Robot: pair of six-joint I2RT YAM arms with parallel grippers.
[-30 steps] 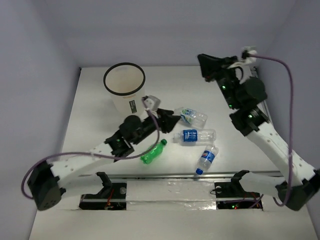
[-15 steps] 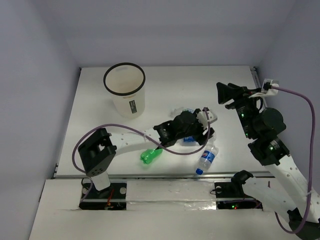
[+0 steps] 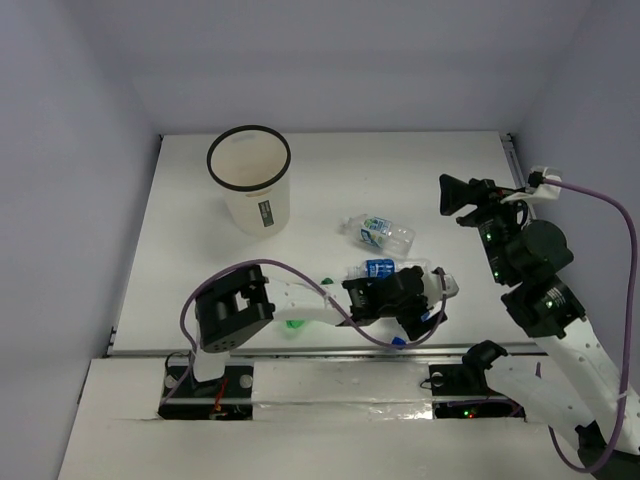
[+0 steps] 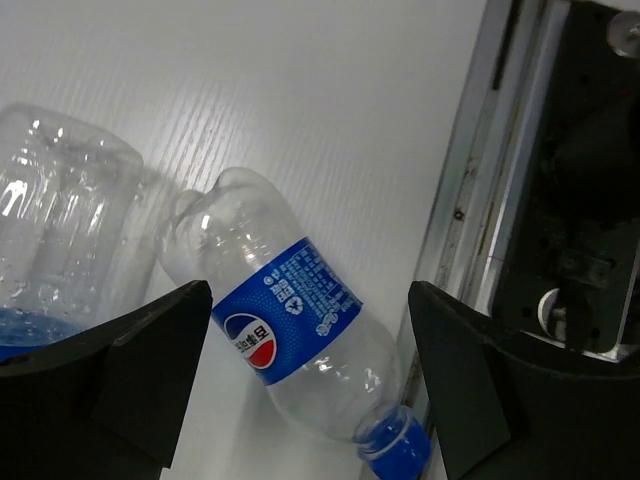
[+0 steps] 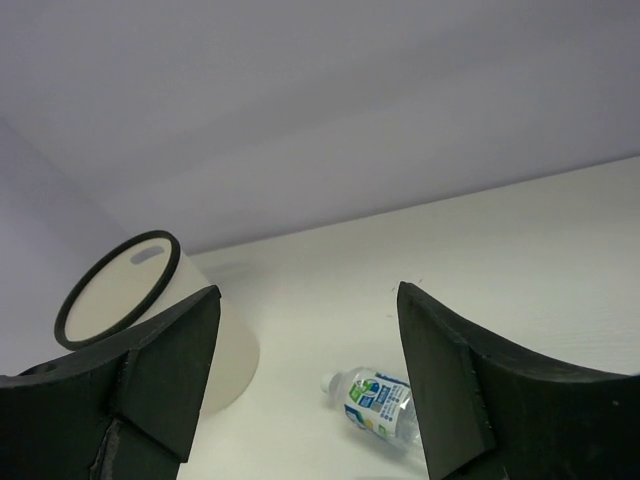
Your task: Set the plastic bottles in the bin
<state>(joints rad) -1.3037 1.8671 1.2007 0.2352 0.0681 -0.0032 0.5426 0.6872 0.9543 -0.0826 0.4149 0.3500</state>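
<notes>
White worktop (image 3: 200, 220); near its front edge a clear, blue-labelled plastic bottle (image 4: 290, 340) lies beneath the left gripper (image 4: 308, 290), fingers (image 4: 130, 380) spread either side, long axis slanting across the gap; right gripper (image 5: 308, 290) spread, well apart.

The bin (image 3: 240, 212) stands behind and left of the lying bottles (image 3: 380, 231).

White table (image 3: 400, 170), fine ribbed grain in left wrist view. Plain pale lavender walls (image 3: 340, 60) close off far edge and both side edges. Metal rail (image 3: 330, 352) along near edge. Light soft, even; wall tint possibly from lighting.
</notes>
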